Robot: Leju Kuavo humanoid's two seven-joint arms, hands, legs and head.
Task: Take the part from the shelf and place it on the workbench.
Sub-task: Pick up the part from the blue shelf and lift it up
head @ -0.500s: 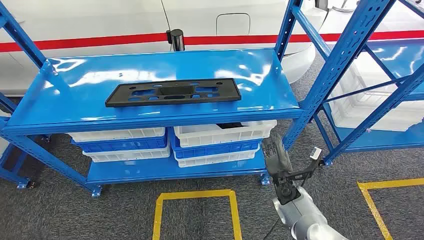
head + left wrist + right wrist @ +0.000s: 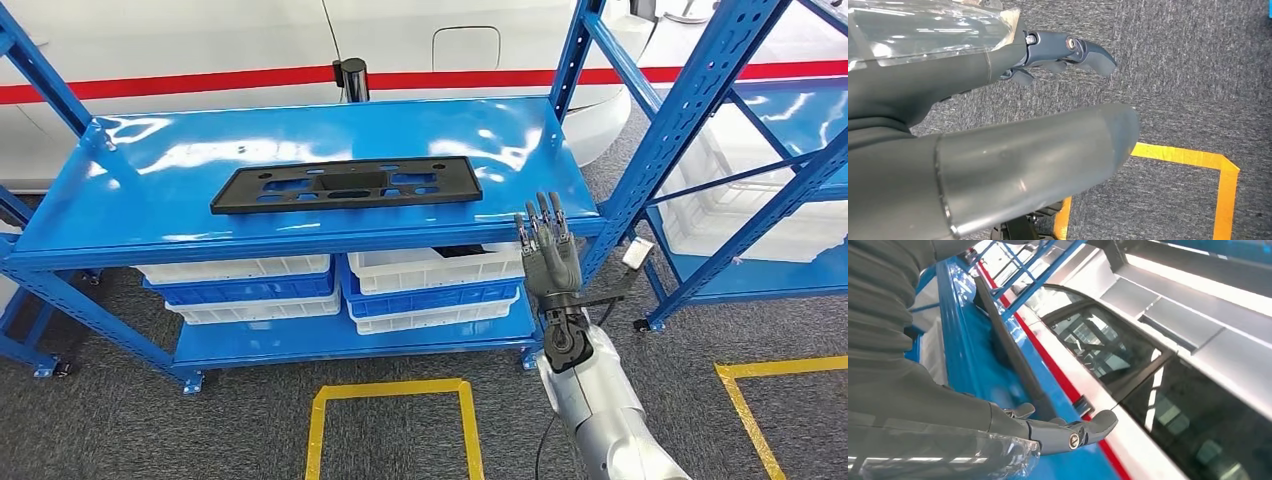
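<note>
The part (image 2: 347, 185) is a flat black plastic plate with cut-outs, lying lengthwise in the middle of the blue top shelf (image 2: 150, 215). My right hand (image 2: 546, 252) is raised in front of the shelf's front right corner, fingers straight, spread and pointing up, holding nothing, a hand's width right of the part's end. In the right wrist view the part (image 2: 1007, 351) runs as a dark strip along the shelf (image 2: 960, 335) beyond my fingers (image 2: 1068, 432). My left hand (image 2: 1063, 50) hangs over the grey carpet, nothing in it.
White and blue bins (image 2: 435, 280) fill the lower shelf. A second blue rack (image 2: 720, 150) with white bins stands at the right. Yellow tape (image 2: 390, 395) marks squares on the carpet. A white vehicle is behind the shelf, with a red barrier belt in front of it.
My right hand has risen from low beside the lower bins to the level of the top shelf's front edge, its fingers now pointing up. The part has not moved.
</note>
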